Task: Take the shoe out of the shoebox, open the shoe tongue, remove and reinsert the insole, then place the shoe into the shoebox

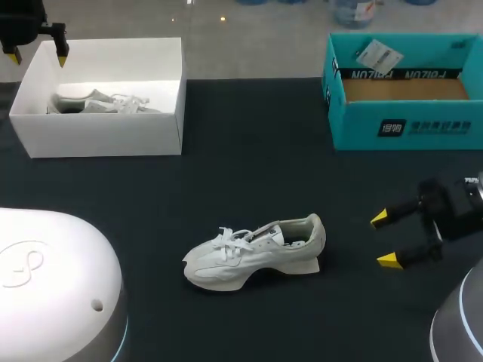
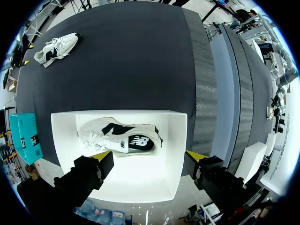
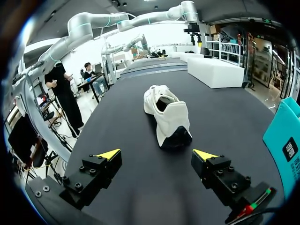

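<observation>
A white shoe [image 1: 256,253] stands upright on the dark table near the middle, toe to the left, laces tied; it also shows far off in the left wrist view as the shoe [image 2: 56,48]. My right gripper [image 1: 385,240] is open, tilted down above the table and a short way behind the shoe's heel [image 3: 166,112], touching nothing [image 3: 157,154]. A second white shoe with black panels [image 2: 119,136] lies on its side in the white shoebox [image 1: 106,136]. My left gripper [image 1: 38,55] hovers open above that box's far left end [image 2: 149,155], empty.
A teal cardboard box [image 1: 400,128] [image 3: 286,140] stands open at the back right, with a tag inside; it also shows beside my right gripper. Rounded white robot housings fill the near left corner [image 1: 53,279] and the near right corner [image 1: 460,324].
</observation>
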